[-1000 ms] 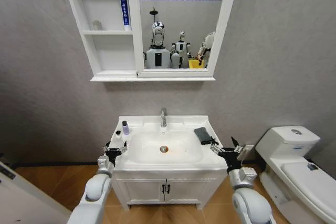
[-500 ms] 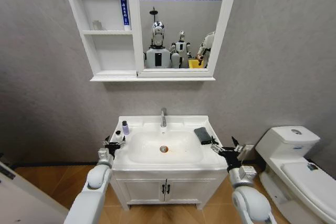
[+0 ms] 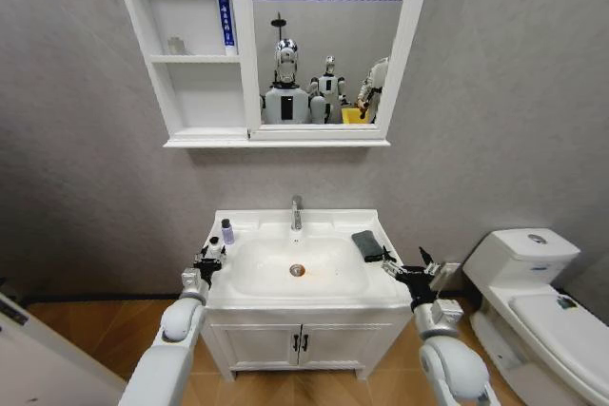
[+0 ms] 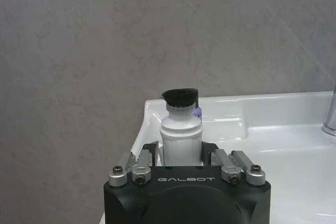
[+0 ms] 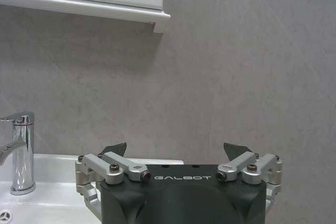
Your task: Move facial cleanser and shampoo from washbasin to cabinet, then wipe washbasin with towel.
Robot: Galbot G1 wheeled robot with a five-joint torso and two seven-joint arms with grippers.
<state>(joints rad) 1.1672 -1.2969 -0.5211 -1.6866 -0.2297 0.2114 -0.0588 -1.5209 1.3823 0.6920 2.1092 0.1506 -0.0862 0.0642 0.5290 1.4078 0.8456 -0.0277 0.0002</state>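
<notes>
— White bottle [image 4: 180, 139], black cap, sits at the washbasin's [image 3: 297, 303] left rim; "GALBOT" reads on the left gripper [image 3: 206, 261], fingers apart either side of it.
— And the right gripper [image 3: 411, 277]?
— Spread wide off the worktop's right edge, near the towel [image 3: 367, 244].

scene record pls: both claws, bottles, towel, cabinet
left claw: at washbasin left rim, fingers either side of a white bottle with black cap; grip not confirmed
right claw: open, at right rim, near towel
purple bottle: back-left of the basin top
towel: dark, folded, right of bowl
cabinet: blue tube on top shelf
</notes>
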